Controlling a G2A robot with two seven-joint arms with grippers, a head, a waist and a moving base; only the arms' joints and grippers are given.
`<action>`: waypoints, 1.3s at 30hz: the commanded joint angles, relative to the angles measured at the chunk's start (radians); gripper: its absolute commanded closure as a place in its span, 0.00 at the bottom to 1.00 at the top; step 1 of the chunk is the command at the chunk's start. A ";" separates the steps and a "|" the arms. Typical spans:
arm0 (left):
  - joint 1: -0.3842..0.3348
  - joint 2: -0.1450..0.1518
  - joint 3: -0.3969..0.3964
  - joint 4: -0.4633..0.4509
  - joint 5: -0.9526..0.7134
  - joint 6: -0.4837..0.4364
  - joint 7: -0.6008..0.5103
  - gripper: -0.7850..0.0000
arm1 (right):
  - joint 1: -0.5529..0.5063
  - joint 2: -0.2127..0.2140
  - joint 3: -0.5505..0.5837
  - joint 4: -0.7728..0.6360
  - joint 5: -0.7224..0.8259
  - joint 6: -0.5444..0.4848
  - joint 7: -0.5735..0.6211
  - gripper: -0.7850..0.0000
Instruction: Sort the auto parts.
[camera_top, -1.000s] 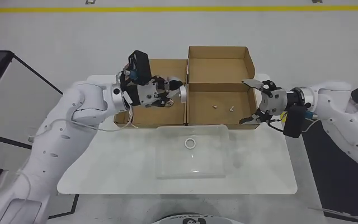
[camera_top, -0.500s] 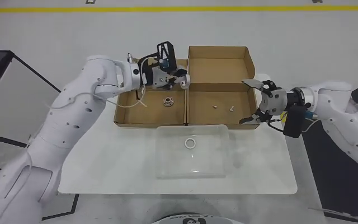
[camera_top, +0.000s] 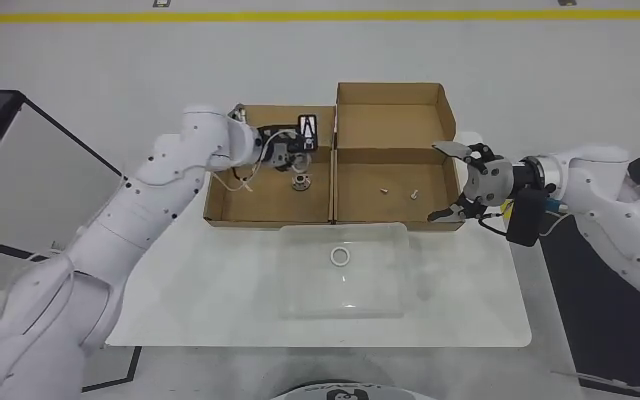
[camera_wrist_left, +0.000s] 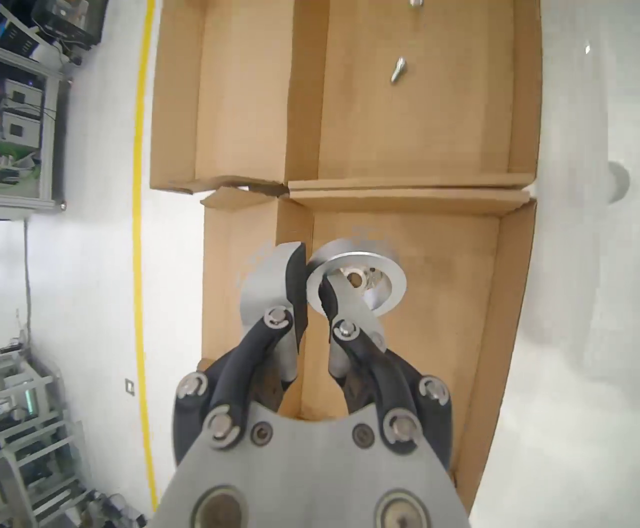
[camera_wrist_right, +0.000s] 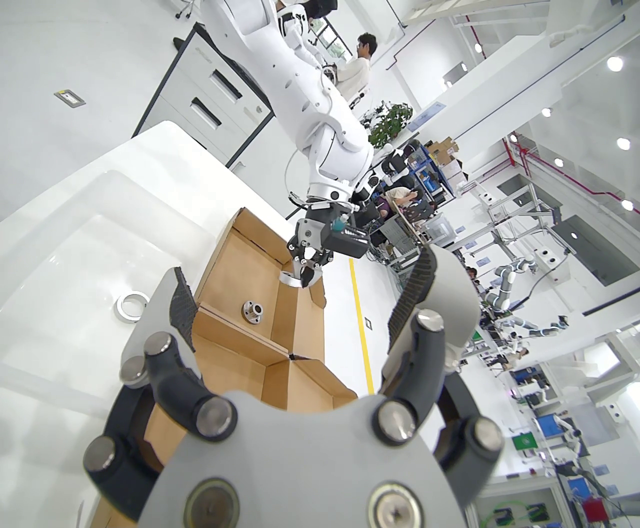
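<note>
Checking my feeds on the parts sort. My left gripper (camera_wrist_left: 312, 280) hangs over the left cardboard box (camera_top: 235, 205) and it's pinched onto the wall of a silver ring (camera_wrist_left: 362, 248), one finger inside the ring and the other outside. The ring is up off the box floor, hanging from the fingertips near the wall shared with the right box (camera_top: 400, 170).

Right under it a flanged hub (camera_top: 300, 182) sits upright on the floor of the left box, and in the left wrist view I can just see it through the ring's hole.

The right box holds two small screws (camera_top: 381, 188), lying near each other but apart.

My right gripper (camera_top: 433, 182) hangs at the outer end of the right box, jaws wide apart and holding nothing.

In front of the boxes there's a clear tray (camera_top: 380, 290) on the white table (camera_top: 200, 300), with a second ring (camera_top: 340, 257) lying flat inside it, nearer the box side, well away from both grippers
</note>
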 joint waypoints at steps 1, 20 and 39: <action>-0.010 -0.002 0.010 0.013 0.043 -0.018 -0.005 1.00 | 0.000 0.000 0.000 0.000 0.000 0.000 0.000 0.00; -0.066 -0.070 0.180 0.225 0.382 -0.100 0.120 1.00 | 0.000 0.000 0.000 0.000 0.000 0.000 0.000 0.00; -0.072 -0.142 0.255 0.418 0.532 -0.002 0.242 1.00 | 0.000 0.000 0.000 0.000 0.000 0.000 0.000 0.00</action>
